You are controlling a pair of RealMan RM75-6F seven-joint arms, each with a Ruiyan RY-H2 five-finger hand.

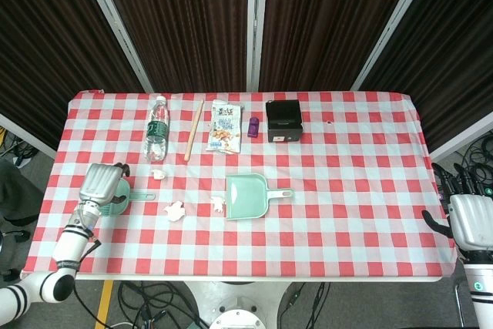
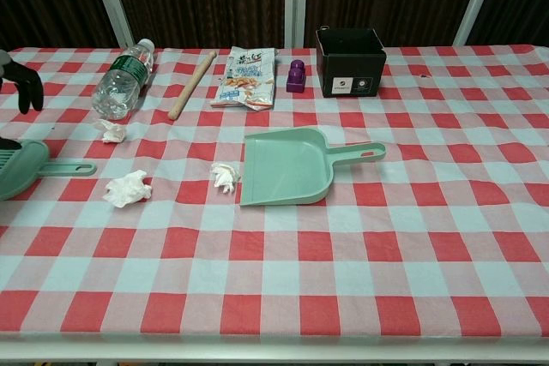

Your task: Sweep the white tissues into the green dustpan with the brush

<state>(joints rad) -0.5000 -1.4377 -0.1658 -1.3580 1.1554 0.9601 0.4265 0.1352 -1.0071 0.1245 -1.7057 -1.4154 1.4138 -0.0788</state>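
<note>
The green dustpan lies mid-table, mouth to the left, handle to the right. The green brush lies at the left, its head partly hidden in the head view. My left hand is over the brush head with fingers spread and grips nothing that I can see. Three white tissues lie between brush and dustpan: one below the bottle, one in the middle, one at the dustpan's mouth. My right hand hangs open off the right table edge.
Along the back stand a lying water bottle, a wooden stick, a snack bag, a small purple object and a black box. The checkered tablecloth covers the table.
</note>
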